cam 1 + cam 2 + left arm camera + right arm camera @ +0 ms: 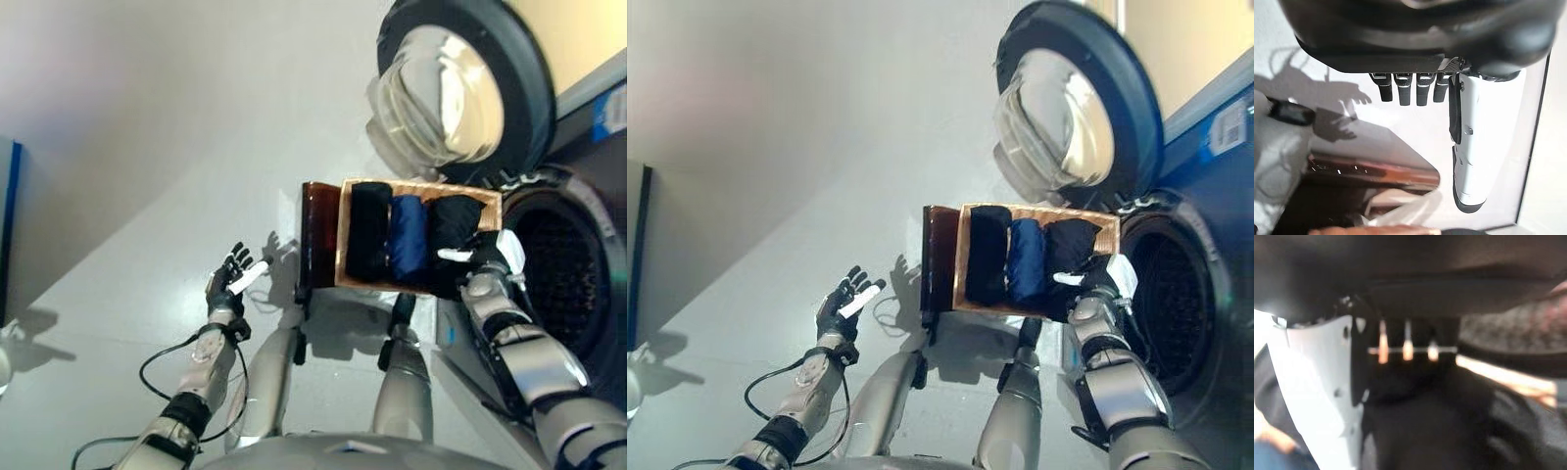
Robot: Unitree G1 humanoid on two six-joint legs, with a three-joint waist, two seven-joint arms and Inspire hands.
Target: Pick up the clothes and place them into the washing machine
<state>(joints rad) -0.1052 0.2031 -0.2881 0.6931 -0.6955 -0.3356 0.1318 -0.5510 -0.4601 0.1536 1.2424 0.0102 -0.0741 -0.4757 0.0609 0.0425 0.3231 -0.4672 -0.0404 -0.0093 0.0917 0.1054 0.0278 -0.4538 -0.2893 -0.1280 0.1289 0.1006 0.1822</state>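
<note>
A wooden crate (421,184) holds three rolled garments side by side: a black one (368,230), a blue one (409,235) and another black garment (453,223) nearest the washing machine. My right hand (490,259) lies on that last black garment. Its white-covered thumb (1317,396) reaches across the cloth while the fingers dig into it from the other side. My left hand (230,284) hovers over the floor well left of the crate, fingers (1409,90) straight, holding nothing.
The washing machine's dark drum opening (563,274) gapes just right of the crate, with its round glass door (460,88) swung open above. The crate rests against a dark brown stand (315,235). Grey floor (147,147) spreads to the left.
</note>
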